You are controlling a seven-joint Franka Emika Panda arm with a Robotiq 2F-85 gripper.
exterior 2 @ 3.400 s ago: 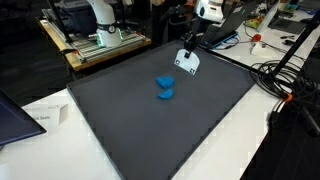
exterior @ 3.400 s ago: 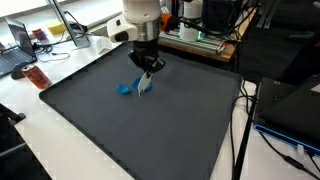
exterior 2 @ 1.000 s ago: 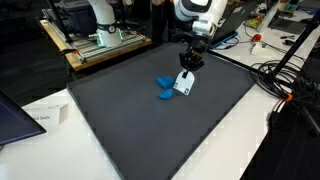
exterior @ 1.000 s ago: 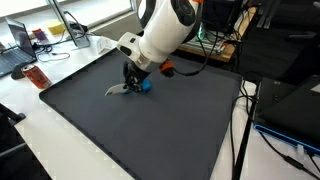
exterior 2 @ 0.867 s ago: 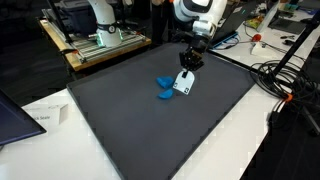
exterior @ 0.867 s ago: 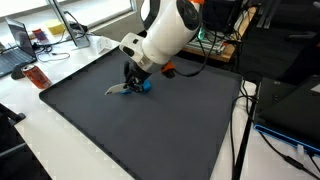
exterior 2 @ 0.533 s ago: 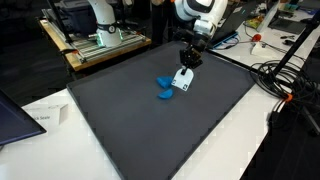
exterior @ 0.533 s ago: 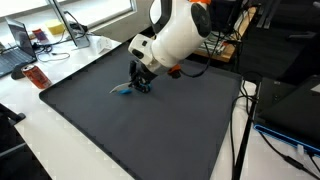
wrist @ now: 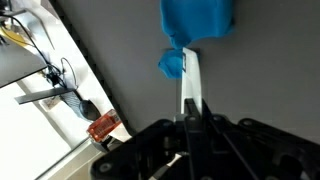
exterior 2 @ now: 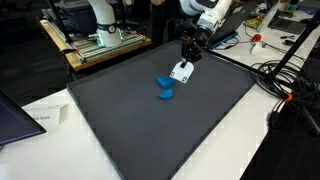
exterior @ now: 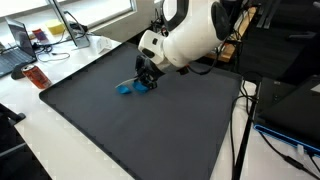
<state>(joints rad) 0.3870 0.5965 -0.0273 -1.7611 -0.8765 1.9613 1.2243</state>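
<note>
My gripper (exterior 2: 187,56) is shut on a thin white flat piece (exterior 2: 181,71), which hangs from the jaws just above the dark mat (exterior 2: 150,130). In the wrist view the white piece (wrist: 190,85) sticks straight out from the shut gripper (wrist: 190,118); its far end reaches two blue pieces, a large one (wrist: 197,20) and a small one (wrist: 172,64). In an exterior view both blue pieces (exterior 2: 164,88) lie on the mat just in front of the white piece. In an exterior view the gripper (exterior: 145,78) is low beside a blue piece (exterior: 125,88).
A red can (exterior: 37,77) and a laptop (exterior: 14,52) sit beyond the mat's edge. A rack with equipment (exterior 2: 100,40) stands behind the mat. Cables (exterior 2: 280,75) lie off its side. A paper (exterior 2: 45,117) rests near the corner.
The arm has moved only a little over the mat. The white piece, still gripped, has come a little closer to the blue pieces. The jaws stayed shut.
</note>
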